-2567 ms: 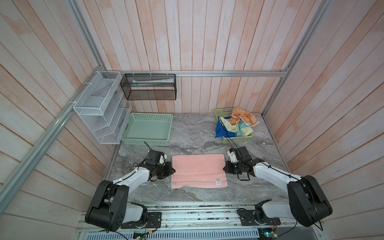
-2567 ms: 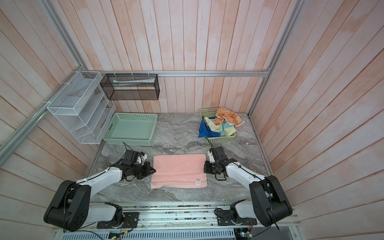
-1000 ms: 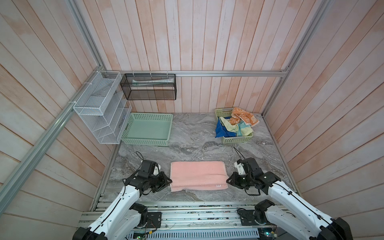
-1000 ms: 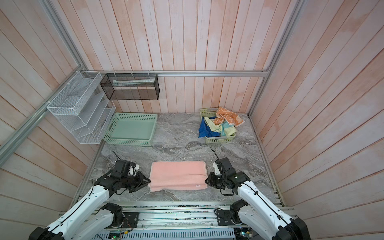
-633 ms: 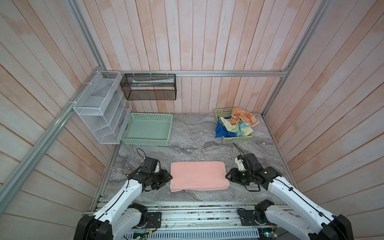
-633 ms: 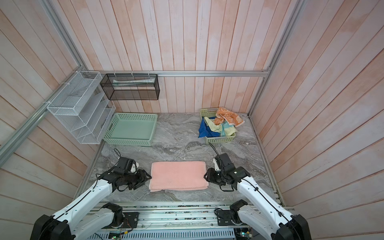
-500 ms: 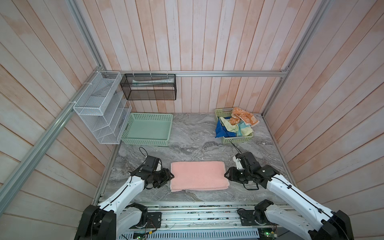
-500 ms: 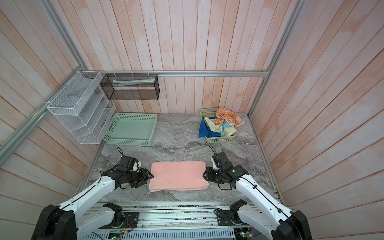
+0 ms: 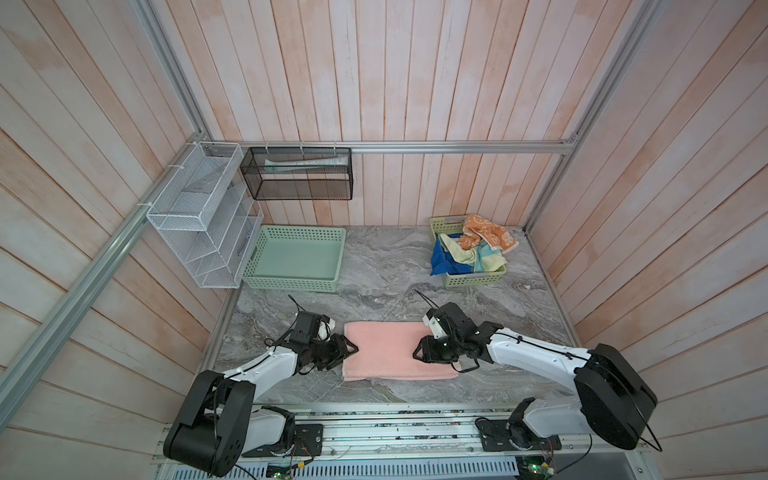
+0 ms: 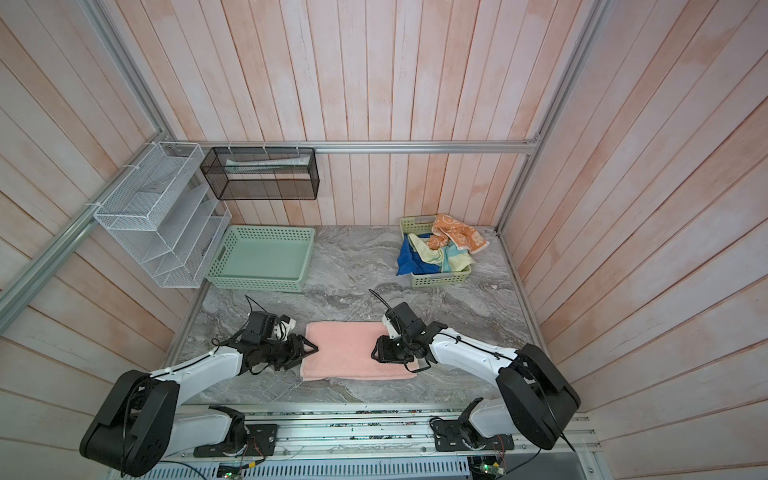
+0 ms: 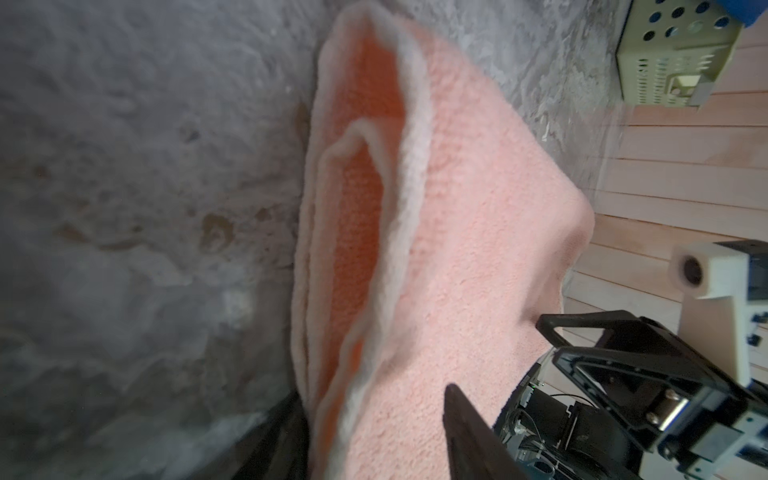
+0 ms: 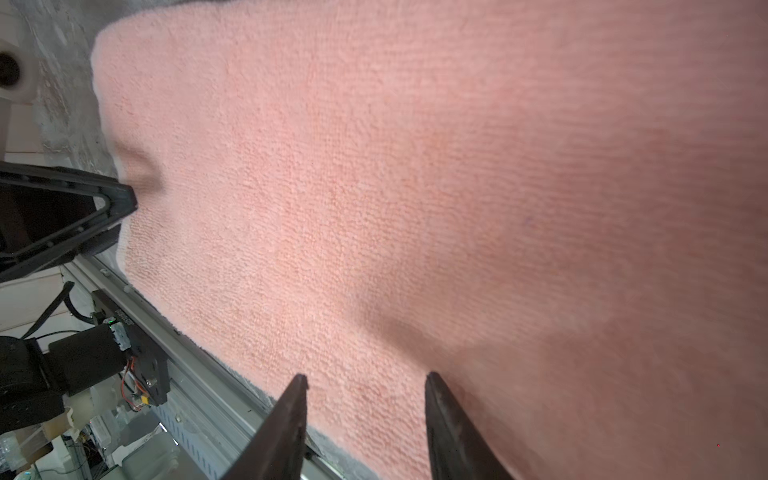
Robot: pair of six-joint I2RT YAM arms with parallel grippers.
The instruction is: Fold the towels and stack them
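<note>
Near the front edge of the bench (image 9: 374,270), the pink towel (image 9: 386,353) lies flat as a long folded rectangle between the two arms. The step in hand, as I read it, is a fold across its length, one short end brought over to the other. To do it well, the left pincer (image 9: 351,348) should take every layer of that end at once, since the left wrist view shows the layers gaping there. It should then lift only a little, carry the end straight across and lay it edge on edge, while the other side keeps the cloth from sliding. The left pincer stands parted astride the towel's left short end, one finger low by the bench and one above the cloth, not visibly pinching. The right pincer (image 9: 415,355) is parted too and empty, poised over the towel's right part, inward of its right end. The other towels (image 9: 471,253) sit crumpled in the basket (image 9: 473,280) at the far right, well apart from both pincers
</note>
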